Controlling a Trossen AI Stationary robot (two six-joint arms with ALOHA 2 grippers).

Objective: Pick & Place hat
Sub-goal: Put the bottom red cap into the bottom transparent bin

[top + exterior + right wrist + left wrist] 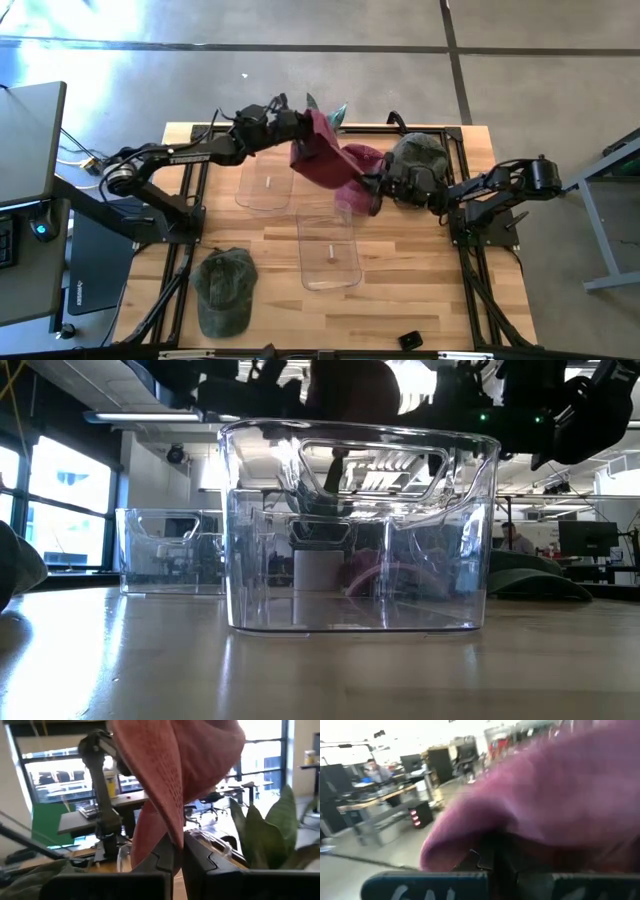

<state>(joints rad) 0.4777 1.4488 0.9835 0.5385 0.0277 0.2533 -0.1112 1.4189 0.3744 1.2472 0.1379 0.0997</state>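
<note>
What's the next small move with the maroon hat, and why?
Probably open the left gripper and let go of the maroon hat, leaving it held up in the right gripper. Both the left gripper and the right gripper are shut on it, holding it stretched in the air between the far clear bin and the near one. Which bin is meant isn't shown.

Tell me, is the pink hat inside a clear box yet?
Not yet. The maroon-pink cloth hat hangs above the table, stretched between the left gripper and right gripper, over the clear plastic bins, not inside.
</note>
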